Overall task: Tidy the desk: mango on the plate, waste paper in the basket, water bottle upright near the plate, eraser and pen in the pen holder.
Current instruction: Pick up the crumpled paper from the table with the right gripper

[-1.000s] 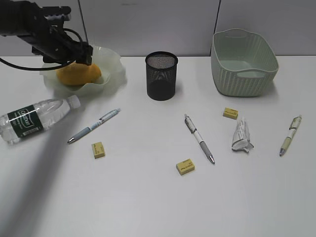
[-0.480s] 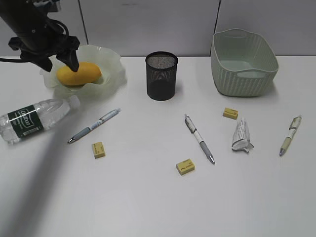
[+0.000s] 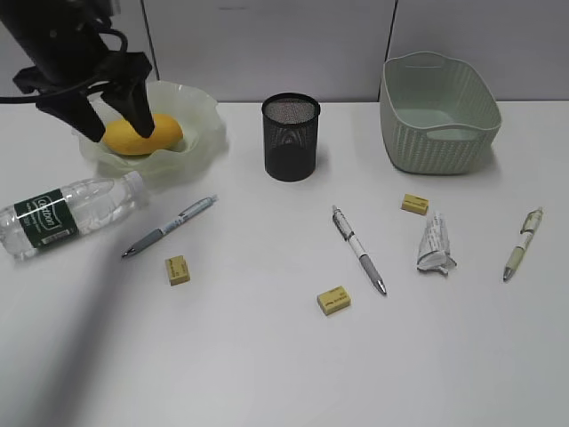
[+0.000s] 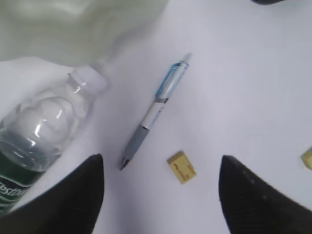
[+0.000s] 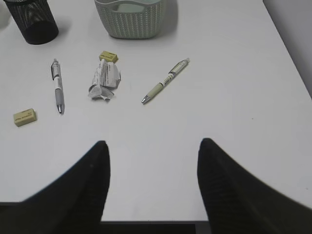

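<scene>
The yellow-orange mango [image 3: 167, 133] lies in the pale green plate [image 3: 197, 111] at the back left of the desk [image 3: 267, 356]. My left gripper [image 3: 120, 133] hangs open high over the desk in front of it, holding nothing. The water bottle [image 3: 67, 212] [image 4: 39, 136] lies on its side in front of the plate. A pen [image 3: 169, 227] [image 4: 156, 109] and a yellow eraser [image 3: 177, 269] [image 4: 182, 167] lie beside it, below my left gripper [image 4: 161, 158]. The waste paper [image 3: 435, 243] [image 5: 103, 80] lies on the right. My right gripper [image 5: 154, 143] is open and empty, high over the near right edge.
The black pen holder [image 3: 291, 136] [image 5: 34, 19] stands at the back middle, the basket [image 3: 437, 111] [image 5: 129, 19] at the back right. Two more pens [image 3: 359, 249] [image 3: 522, 243] and two more erasers [image 3: 333, 300] [image 3: 414, 204] lie around the paper.
The left gripper has drawn back from the mango, lifted and swung so its fingers point down in front of the plate. The mango stays in the plate. Nothing else moved.
</scene>
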Robot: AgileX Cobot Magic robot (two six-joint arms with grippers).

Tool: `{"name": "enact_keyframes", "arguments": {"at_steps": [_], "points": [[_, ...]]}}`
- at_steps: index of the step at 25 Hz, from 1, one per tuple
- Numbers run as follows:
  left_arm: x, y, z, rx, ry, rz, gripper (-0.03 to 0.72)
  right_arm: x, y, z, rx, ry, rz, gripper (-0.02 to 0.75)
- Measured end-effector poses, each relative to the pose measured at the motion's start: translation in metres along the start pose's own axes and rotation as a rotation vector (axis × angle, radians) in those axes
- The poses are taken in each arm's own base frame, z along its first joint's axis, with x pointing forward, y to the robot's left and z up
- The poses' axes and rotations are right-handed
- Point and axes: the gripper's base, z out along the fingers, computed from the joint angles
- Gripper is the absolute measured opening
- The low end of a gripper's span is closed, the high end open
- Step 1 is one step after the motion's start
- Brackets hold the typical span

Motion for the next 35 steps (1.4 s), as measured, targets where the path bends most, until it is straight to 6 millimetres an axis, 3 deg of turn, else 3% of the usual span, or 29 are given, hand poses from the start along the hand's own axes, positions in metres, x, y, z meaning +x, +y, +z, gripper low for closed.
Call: {"name": "enact_keyframes", "arguments": {"at_steps": [6, 12, 24, 35], "points": [[0.017, -0.042, -0.041, 0.008, -0.086, 0.110, 0.551, 0.000, 0.000, 0.000, 0.000, 0.000, 0.000, 0.458], [0.053, -0.069, -0.078, -0.023, -0.143, 0.221, 0.547, 0.000, 0.000, 0.000, -0.002, 0.000, 0.001, 0.458], [0.158, -0.042, -0.110, -0.105, -0.169, 0.257, 0.521, 0.000, 0.000, 0.000, -0.004, 0.000, 0.002, 0.458], [0.260, -0.008, -0.094, -0.129, -0.364, 0.287, 0.515, 0.000, 0.000, 0.001, -0.004, 0.005, 0.002, 0.458]]}}
